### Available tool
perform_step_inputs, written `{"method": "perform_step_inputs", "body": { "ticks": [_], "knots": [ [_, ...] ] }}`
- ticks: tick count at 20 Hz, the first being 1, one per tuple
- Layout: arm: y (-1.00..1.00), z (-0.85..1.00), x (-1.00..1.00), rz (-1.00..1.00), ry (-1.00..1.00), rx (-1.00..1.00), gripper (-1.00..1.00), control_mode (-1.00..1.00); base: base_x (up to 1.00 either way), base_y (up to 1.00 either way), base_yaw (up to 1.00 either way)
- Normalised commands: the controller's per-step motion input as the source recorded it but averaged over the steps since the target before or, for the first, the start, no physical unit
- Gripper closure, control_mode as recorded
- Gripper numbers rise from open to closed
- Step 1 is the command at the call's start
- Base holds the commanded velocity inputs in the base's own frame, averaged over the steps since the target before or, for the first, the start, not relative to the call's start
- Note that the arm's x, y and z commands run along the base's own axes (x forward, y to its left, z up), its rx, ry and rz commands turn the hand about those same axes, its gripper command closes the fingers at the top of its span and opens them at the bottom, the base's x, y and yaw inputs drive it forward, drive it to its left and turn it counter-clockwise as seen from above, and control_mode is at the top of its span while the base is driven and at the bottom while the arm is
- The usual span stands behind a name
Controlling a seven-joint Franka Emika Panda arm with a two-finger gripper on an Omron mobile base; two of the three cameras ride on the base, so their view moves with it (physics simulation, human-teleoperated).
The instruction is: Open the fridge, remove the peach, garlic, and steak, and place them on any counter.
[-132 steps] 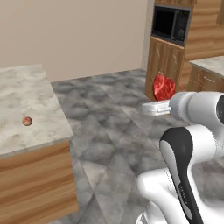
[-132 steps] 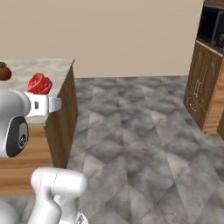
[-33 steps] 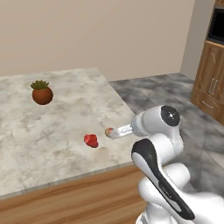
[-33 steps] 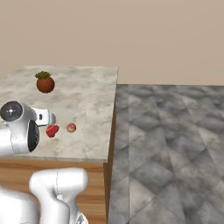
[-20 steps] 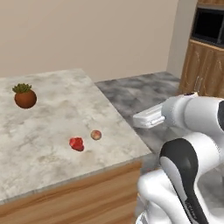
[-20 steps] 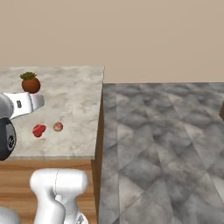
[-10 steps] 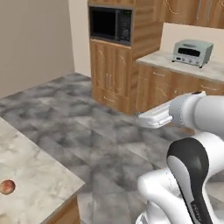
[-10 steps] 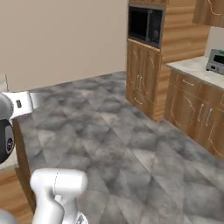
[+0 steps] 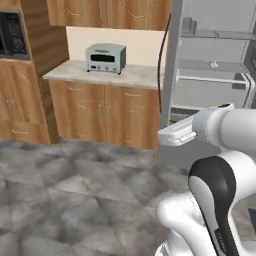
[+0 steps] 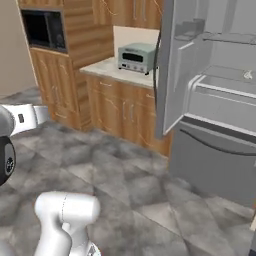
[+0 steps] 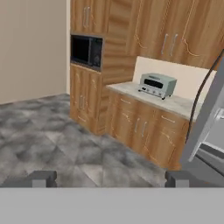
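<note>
The fridge (image 9: 173,75) stands open at the right, its grey door (image 10: 172,65) swung out toward the cabinets. On a shelf inside lies a tiny pale bulb, the garlic (image 9: 214,64), also seen deep at the right edge (image 10: 248,75). My gripper (image 11: 109,179) is open and empty, its two dark tips wide apart, well short of the fridge door edge (image 11: 205,118). My white arm reaches across the fridge front in the left base view. The peach, the steak and the counter are out of view.
A narrow marble top over handled wooden cabinet doors carries a pale green toaster (image 9: 105,57) beside the fridge. A built-in microwave (image 10: 42,29) sits in the tall wooden unit to the left. Grey tiled floor (image 9: 75,200) lies between me and the cabinets.
The whole picture has swung: the base turned from the marble island with the peach and steak on it, past the microwave wall, to the toaster cabinets and open fridge. The gripper held the steak before and has since opened.
</note>
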Motion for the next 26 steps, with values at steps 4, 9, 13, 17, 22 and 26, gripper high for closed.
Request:
{"method": "perform_step_inputs", "body": {
  "ticks": [4, 9, 13, 17, 22, 26],
  "knots": [
    [0.00, 0.00, 0.00, 0.00, 0.00, 0.00, -1.00, 1.00, 0.00, -0.90, -0.72],
    [0.00, 0.00, 0.00, 0.00, 0.00, 0.00, -1.00, 1.00, 0.29, -0.74, -0.71],
    [0.00, 0.00, 0.00, 0.00, 0.00, 0.00, -1.00, 1.00, 0.88, 0.01, -0.54],
    [0.00, 0.00, 0.00, 0.00, 0.00, 0.00, -1.00, 1.00, 1.00, 0.44, -0.23],
    [0.00, 0.00, 0.00, 0.00, 0.00, 0.00, -1.00, 1.00, 1.00, 0.03, -0.13],
    [0.00, 0.00, 0.00, 0.00, 0.00, 0.00, -1.00, 1.00, 1.00, 0.00, -0.07]
  ]
}}
